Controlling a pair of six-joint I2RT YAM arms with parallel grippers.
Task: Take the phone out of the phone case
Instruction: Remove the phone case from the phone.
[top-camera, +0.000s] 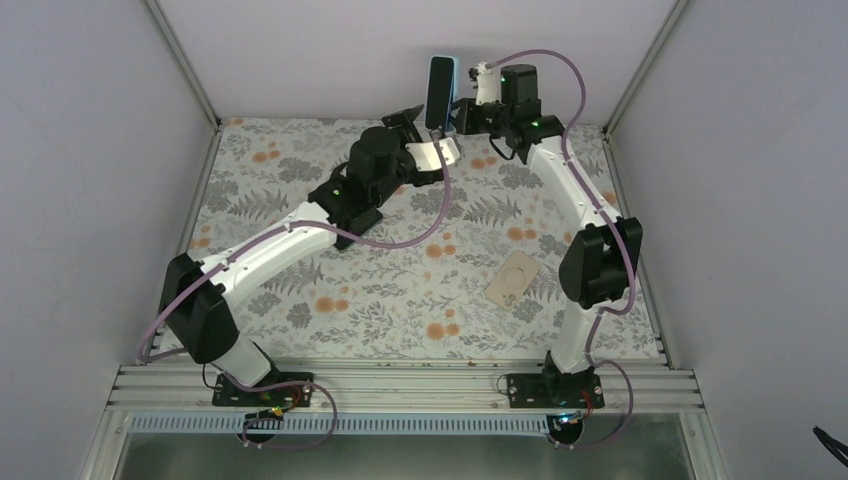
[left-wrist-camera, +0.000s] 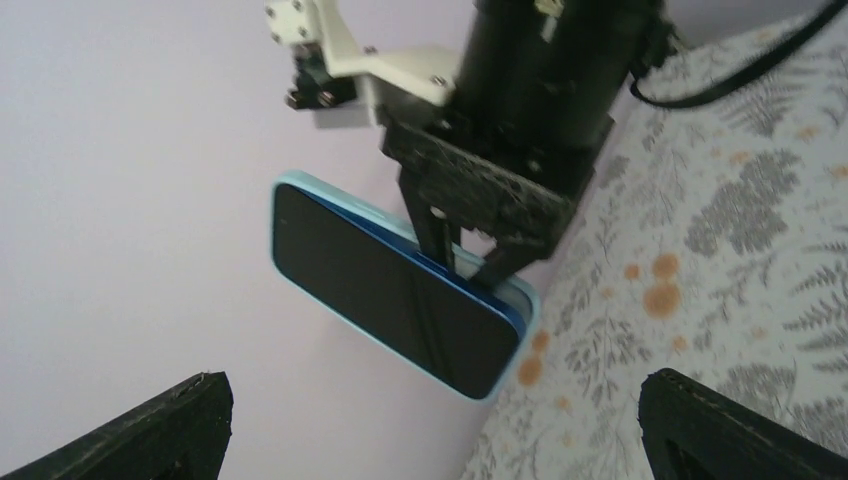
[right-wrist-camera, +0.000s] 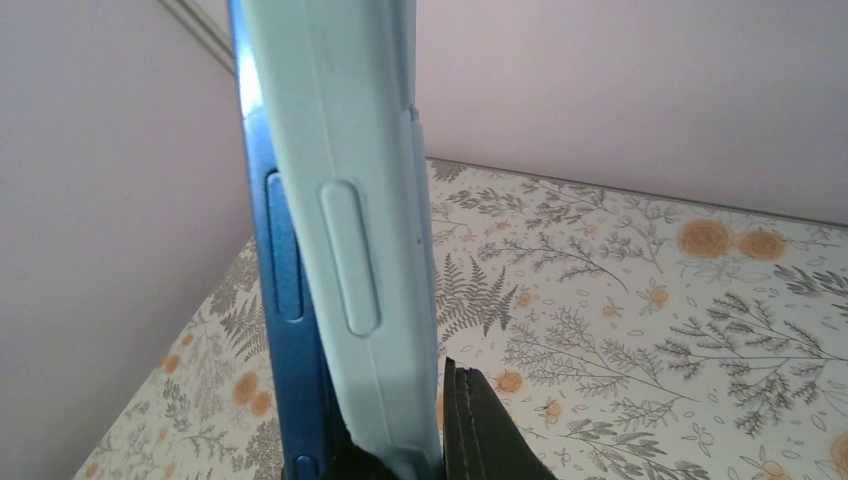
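My right gripper holds the phone in its case up in the air at the back wall. The phone is dark blue with a black screen and sits in a light blue phone case. In the right wrist view the phone's edge stands a little off the case, and my right gripper is shut on the case's lower end. My left gripper hovers just left of it, open wide. Its black fingertips show at the bottom corners, with the screen facing it and nothing between them.
A beige tag-shaped card lies on the floral table cloth at the right. Pale walls close in the back and sides. The aluminium rail with both arm bases runs along the near edge.
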